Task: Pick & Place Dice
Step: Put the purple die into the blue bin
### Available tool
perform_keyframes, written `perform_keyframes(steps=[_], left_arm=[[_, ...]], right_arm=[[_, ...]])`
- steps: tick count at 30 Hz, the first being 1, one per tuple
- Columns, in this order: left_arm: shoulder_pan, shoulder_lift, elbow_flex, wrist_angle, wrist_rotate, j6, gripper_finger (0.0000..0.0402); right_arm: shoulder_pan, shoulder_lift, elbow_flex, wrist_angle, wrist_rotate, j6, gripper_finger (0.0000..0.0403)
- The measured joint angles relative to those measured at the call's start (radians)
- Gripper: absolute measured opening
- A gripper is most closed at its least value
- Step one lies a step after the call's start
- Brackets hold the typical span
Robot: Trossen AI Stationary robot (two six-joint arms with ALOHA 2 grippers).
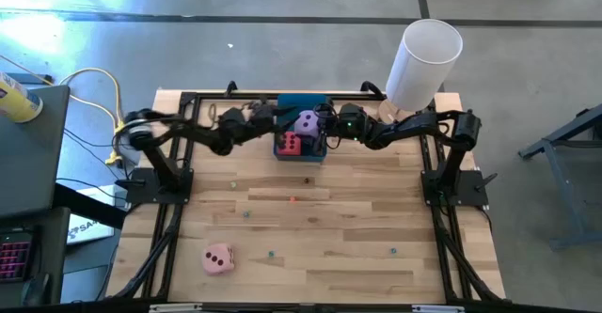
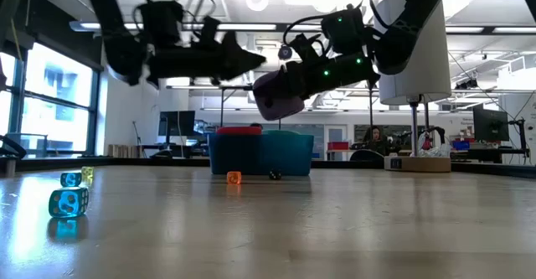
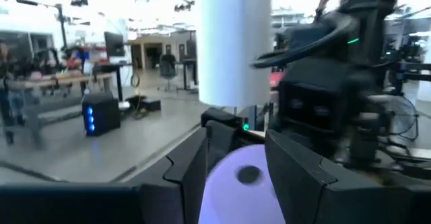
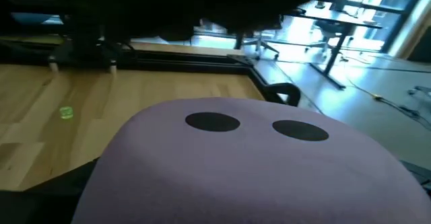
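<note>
The lilac purple die [image 1: 307,122] hangs in the air above the blue tray [image 1: 299,104] at the far middle of the bench [image 1: 310,228], and in the low view it shows as a rounded purple lump [image 2: 278,96] well clear of the tray's rim [image 2: 261,152]. It fills the right wrist view with two dark pips facing up [image 4: 249,163], which suggests that the right gripper [image 1: 324,125] carries it with its fingers spread wide around the soft cube. The left gripper [image 1: 280,123] has its tips at the same die from the other side: its own wrist view shows two dark fingers [image 3: 192,167], partly open, with the pale purple face and one pip between them [image 3: 246,183]. Whether both pairs truly press on the die, or only one, cannot be told (it reads like a hand-over, or a shared carry). The red die [image 1: 292,144] already lies in the tray, so the step in hand looks like placing the second die. The next move calls for one gripper to let go cleanly and for the die to be lowered into the bare part of the tray beside the red one. The light pink die [image 1: 218,258] sits near the front left of the bench, well apart, not yet fetched. The teal die is not to be made out with certainty; the small bright cubes at the left in the low view are much too small to be it. The tray's inside is largely covered by the arms from above, and a white cylinder [image 1: 423,64] stands at the far right corner.
</note>
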Motion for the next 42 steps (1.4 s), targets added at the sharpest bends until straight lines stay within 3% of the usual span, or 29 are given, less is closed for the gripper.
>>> perform_keyframes(steps=[4, 9, 13, 20, 42], left_arm=[[0.006, 0.064, 0.07, 0.003, 0.069, -0.017, 0.0142], [0.006, 0.063, 0.076, -0.023, 0.094, -0.024, 0.0142], [0.018, 0.067, 0.084, -0.072, 0.171, -0.017, 0.0142], [0.028, 0.068, 0.111, -0.218, 0.17, -0.03, 0.0142], [0.046, 0.067, 0.114, -0.267, 0.167, -0.022, 0.0142]], right_arm=[[-0.001, 0.014, 0.015, -0.003, -0.004, -0.001, 0.0396], [-0.004, 0.014, 0.018, -0.001, 0.0, -0.003, 0.0396], [-0.011, 0.014, 0.018, -0.002, -0.001, -0.003, 0.0396], [-0.012, 0.014, 0.016, 0.007, 0.002, 0.0, 0.0396], [-0.041, 0.007, 0.021, 0.048, 0.0, -0.065, 0.0396]])
